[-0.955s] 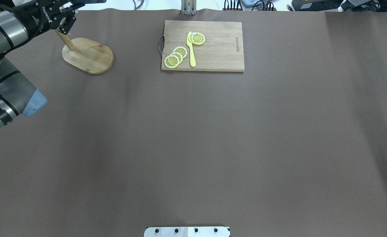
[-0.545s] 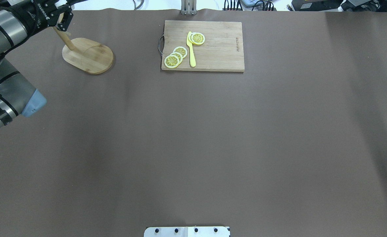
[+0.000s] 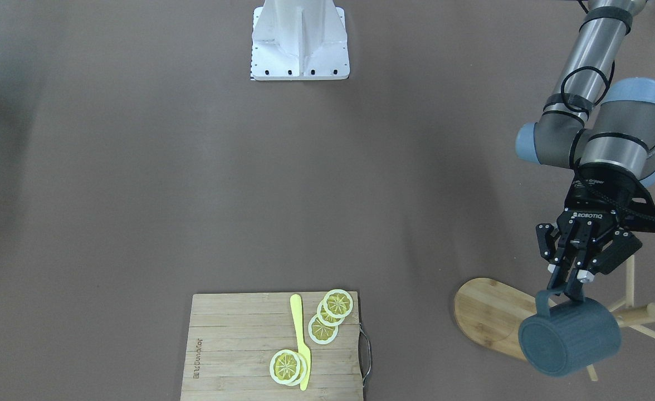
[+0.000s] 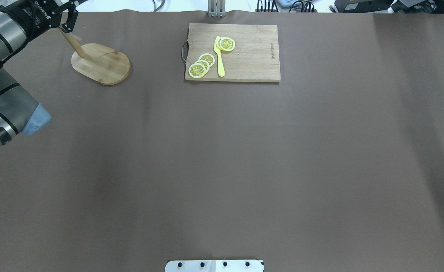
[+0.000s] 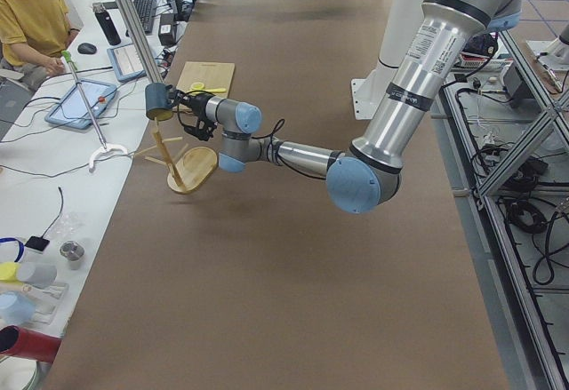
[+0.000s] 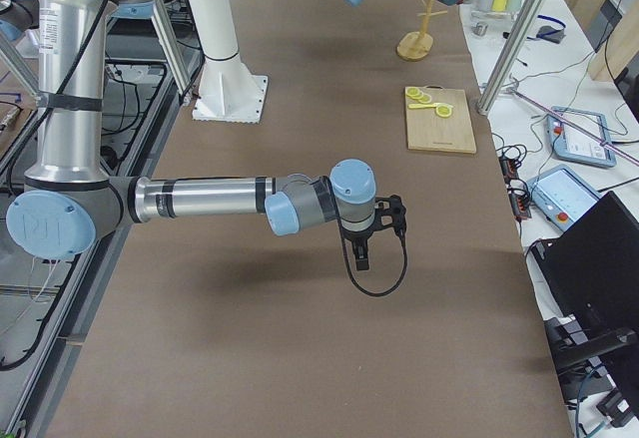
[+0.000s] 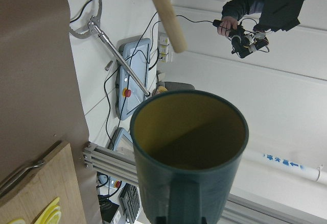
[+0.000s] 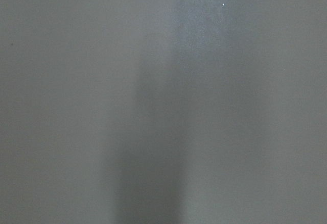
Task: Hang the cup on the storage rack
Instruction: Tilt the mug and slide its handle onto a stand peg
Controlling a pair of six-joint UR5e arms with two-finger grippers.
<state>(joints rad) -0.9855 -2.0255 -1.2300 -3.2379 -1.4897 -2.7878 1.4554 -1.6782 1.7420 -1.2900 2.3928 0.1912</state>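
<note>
My left gripper point(image 3: 570, 286) is shut on the loop handle of the dark blue-grey cup point(image 3: 570, 337). It holds the cup on its side in the air, over the edge of the storage rack's oval base point(image 3: 486, 314) and in front of its pegs point(image 3: 636, 315). In the left wrist view the cup's olive interior point(image 7: 189, 142) faces the camera, with a wooden rod of the rack point(image 7: 166, 12) just above its rim, apart from it. The overhead view shows the rack's base point(image 4: 101, 63) and my left gripper point(image 4: 66, 20) at the post's top; the cup is out of frame there. My right gripper point(image 6: 364, 248) hovers over bare table; whether it is open or shut cannot be told.
A rectangular cutting board point(image 4: 244, 56) with lemon slices point(image 4: 201, 65) and a yellow knife point(image 4: 219, 56) lies at the far middle of the table. The robot's white base plate point(image 3: 299, 55) sits at the near edge. Operators' desks with tablets lie beyond the table's far edge point(image 5: 89, 101).
My left gripper has moved up and to the left in the overhead view, towards the far edge and the top of the rack's post, still holding the cup. The rack has not moved.
</note>
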